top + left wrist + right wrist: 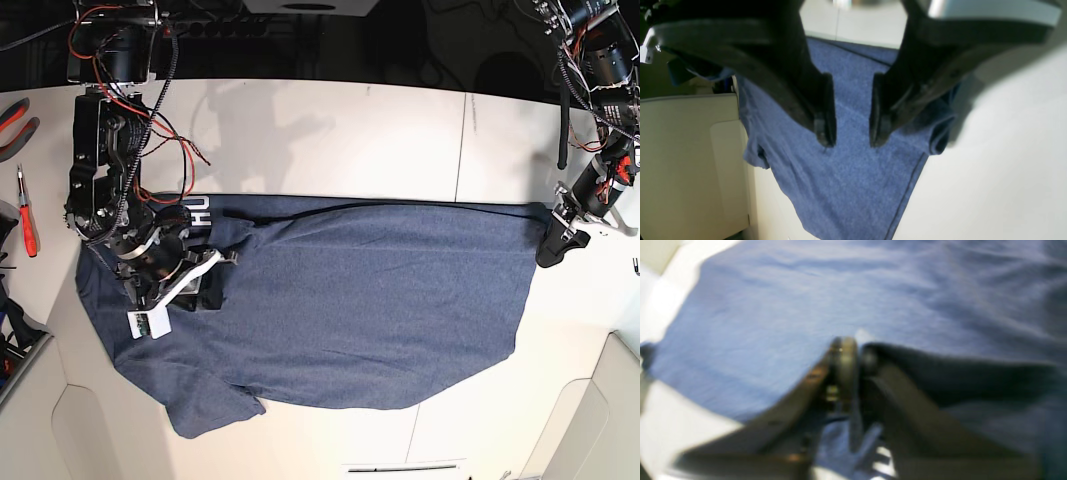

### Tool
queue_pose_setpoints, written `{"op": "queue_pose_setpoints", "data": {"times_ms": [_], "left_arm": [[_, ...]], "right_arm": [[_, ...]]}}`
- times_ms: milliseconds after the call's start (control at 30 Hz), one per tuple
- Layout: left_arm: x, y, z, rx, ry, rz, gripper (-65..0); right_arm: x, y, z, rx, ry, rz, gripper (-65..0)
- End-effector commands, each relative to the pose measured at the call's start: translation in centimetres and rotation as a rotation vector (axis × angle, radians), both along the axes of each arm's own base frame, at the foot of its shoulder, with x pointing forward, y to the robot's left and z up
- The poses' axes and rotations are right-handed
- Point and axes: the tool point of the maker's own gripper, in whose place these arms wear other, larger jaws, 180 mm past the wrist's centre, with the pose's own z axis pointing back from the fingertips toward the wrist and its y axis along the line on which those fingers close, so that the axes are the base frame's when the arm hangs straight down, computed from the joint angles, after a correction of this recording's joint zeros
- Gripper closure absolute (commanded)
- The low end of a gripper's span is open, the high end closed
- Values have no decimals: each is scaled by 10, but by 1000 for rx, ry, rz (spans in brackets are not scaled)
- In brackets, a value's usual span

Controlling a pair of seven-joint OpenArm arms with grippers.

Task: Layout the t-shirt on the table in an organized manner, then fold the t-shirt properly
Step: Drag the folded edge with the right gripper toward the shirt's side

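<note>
Left jaws (852,141): left wrist view; the two black fingers stand clearly apart with bare cloth showing between the tips, gripping nothing.
T-shirt (853,186): left wrist view; blue heathered fabric directly below the left jaws, a stitched hem running diagonally on the side toward the pale surface.
Worktop (1000,160): left wrist view; off-white, bare beside the t-shirt's hemmed edge.
Right jaws (857,355): right wrist view; picture is blurred, the two finger tips appear close together just over the t-shirt, and whether they pinch cloth or are released I cannot tell.
T-shirt (780,323): right wrist view; wrinkled blue cloth fills most of the picture, reaching up to the tips of the right jaws.
Worktop (670,426): right wrist view; pale strip along the t-shirt's edge.
T-shirt (360,300): base view; spread across the middle of the worktop, mostly flat, one sleeve sticking out at the near edge.
Lettering (198,213): base view; white capitals on a turned-over bit of the t-shirt next to the right jaws.
Right jaws (213,292): base view; low on the t-shirt near its lettered end.
Left jaws (549,258): base view; at the opposite end of the t-shirt, by its far corner.
Worktop (330,140): base view; cream, with a thin dark seam (461,146) beyond the t-shirt.
</note>
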Motion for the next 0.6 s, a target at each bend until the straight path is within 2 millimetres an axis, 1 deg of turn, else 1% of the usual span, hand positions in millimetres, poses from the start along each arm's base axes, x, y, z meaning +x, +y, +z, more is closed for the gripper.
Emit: {"op": "queue_pose_setpoints", "data": {"times_ms": [0,33,67,133,333,567], "left_arm": [[9,9,18,18,-56,8,-212],[9,9,18,17,-56,8,-212],[9,9,18,17,-57,8,-212],[9,9,18,17,-56,8,-212],[9,9,18,18,-56,8,-212],[9,9,18,17,-56,8,-212]], "right_arm": [[15,-3,17,16,-68,-25,-223],[17,-5,15,19,-64,-36,-274],[18,-5,11,20,-57,-39,-295],[19,-5,8,24,-49,-39,-295],[27,-4,18,58,-98,-54,-295],[27,-6,18,59,-99,-61,-295]]}}
